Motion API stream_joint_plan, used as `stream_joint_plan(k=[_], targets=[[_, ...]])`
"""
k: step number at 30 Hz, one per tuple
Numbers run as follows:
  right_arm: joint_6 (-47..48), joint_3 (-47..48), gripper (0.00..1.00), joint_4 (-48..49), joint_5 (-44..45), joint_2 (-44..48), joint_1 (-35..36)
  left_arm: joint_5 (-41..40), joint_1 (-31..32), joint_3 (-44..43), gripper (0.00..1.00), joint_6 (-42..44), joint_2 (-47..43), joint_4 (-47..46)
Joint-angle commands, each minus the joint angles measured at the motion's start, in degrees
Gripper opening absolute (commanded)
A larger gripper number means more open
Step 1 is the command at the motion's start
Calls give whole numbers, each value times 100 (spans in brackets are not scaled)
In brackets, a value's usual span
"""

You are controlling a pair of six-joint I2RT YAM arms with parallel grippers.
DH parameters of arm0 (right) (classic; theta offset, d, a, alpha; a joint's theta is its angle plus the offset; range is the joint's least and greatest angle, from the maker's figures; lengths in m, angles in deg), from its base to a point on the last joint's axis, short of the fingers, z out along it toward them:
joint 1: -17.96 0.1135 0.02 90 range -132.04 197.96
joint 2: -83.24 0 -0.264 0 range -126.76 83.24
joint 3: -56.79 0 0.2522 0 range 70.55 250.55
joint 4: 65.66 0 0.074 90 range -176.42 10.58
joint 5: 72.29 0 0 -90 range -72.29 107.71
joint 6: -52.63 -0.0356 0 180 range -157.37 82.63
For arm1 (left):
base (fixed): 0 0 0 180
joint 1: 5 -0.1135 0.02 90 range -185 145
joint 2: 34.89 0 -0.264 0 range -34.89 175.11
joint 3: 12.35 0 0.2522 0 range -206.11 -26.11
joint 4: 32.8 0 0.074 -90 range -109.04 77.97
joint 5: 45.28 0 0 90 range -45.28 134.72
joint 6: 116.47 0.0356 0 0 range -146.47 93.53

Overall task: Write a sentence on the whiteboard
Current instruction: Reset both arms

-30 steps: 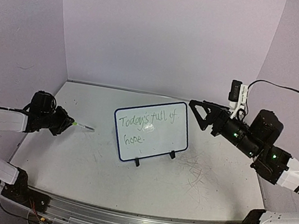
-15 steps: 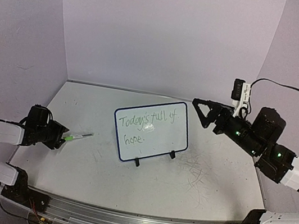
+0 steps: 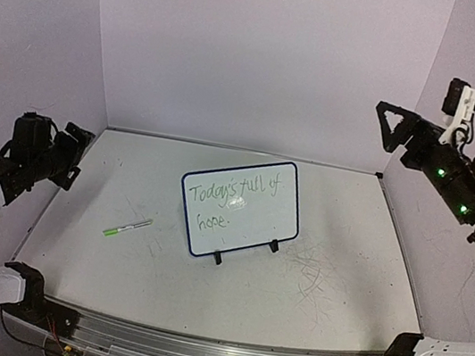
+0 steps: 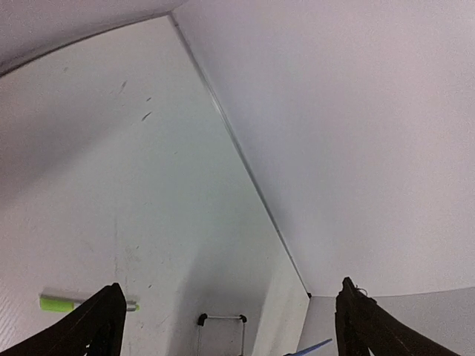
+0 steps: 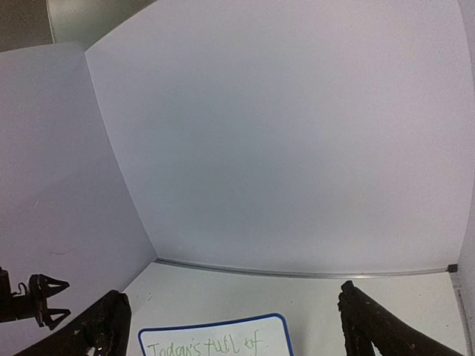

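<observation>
The whiteboard point(image 3: 240, 207) stood mid-way across the table point(image 3: 338, 284), the sentence point(image 3: 234, 191) on it in two green lines, complete by the look of it. The marker point(image 3: 126, 229) lay flat to the board's left and apart from it, slanting near-left to far-right, its green end toward the left gripper point(image 3: 77, 153), which hung jaws wide and empty. The right gripper point(image 3: 392, 126) — also wide, holding nothing — was raised well apart at the far right, so the left arm was nearer.

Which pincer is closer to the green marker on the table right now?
The left pincer, open at the table's left edge, near the marker. The right pincer is raised high on the far side of the whiteboard.
</observation>
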Motion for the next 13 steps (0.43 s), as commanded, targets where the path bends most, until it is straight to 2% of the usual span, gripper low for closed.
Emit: stream_joint_plan(k=[1, 4, 6, 10, 13], targets=[[726, 548, 98, -240, 526, 322, 18, 349, -15, -1549, 99, 2281, 96, -56], [922, 763, 98, -290, 472, 434, 18, 799, -13, -2651, 99, 3427, 292, -116], [1125, 925, 98, -321, 502, 451, 19, 1141, -19, -3187, 99, 3872, 324, -280], [1088, 1117, 98, -386, 711, 446, 19, 1467, -17, -3819, 100, 4413, 287, -550], [1062, 924, 98, -199, 757, 499, 18, 1688, -17, -4072, 99, 4609, 220, -675]])
